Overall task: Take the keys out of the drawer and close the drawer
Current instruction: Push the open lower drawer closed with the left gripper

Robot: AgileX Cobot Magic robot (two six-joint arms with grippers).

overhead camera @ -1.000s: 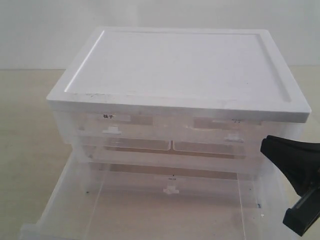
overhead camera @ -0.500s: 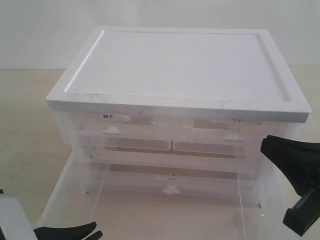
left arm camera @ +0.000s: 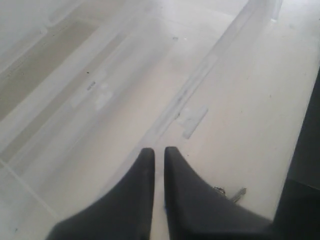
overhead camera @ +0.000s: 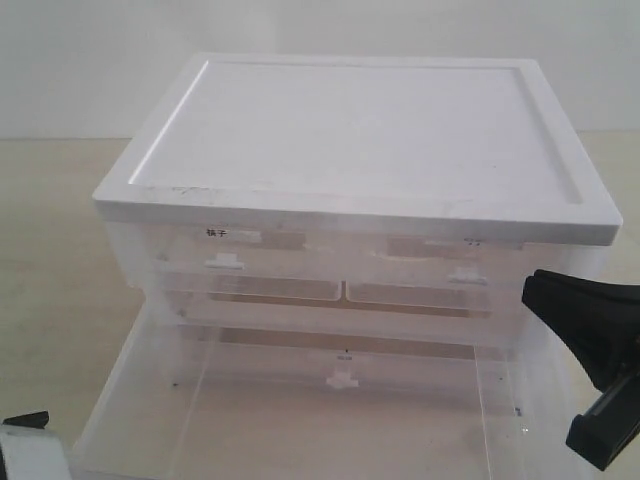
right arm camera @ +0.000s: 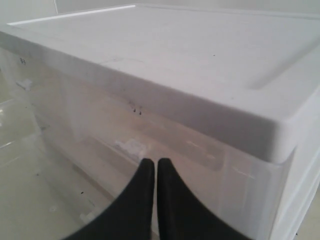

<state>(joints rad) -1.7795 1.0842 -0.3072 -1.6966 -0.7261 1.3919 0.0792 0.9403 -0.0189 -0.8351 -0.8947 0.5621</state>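
The keys [left arm camera: 231, 193] show only as a silvery ring and blade peeking out from beside a finger of my left gripper [left arm camera: 159, 150]. That gripper is shut on them, with a sliver of blue between the fingers, and it hangs over the front wall [left arm camera: 200, 85] of the open bottom drawer [overhead camera: 140, 370]. In the exterior view only a corner of the left arm [overhead camera: 28, 452] shows at the bottom left, and the drawer's visible part holds nothing. My right gripper [overhead camera: 530, 290] [right arm camera: 156, 161] is shut on nothing beside the cabinet's front right corner.
The clear plastic drawer cabinet [overhead camera: 360, 130] [right arm camera: 200, 60] has a white lid. Its two small upper drawers [overhead camera: 230, 255] are pushed in. The open drawer's handle tab [left arm camera: 192, 120] sticks out from its front wall. Pale tabletop [overhead camera: 50, 260] lies to the left of the cabinet.
The left gripper came into the bottom left of the exterior view half a second ago. It has since moved toward the bottom edge and nearly out of frame. The right gripper has not moved.
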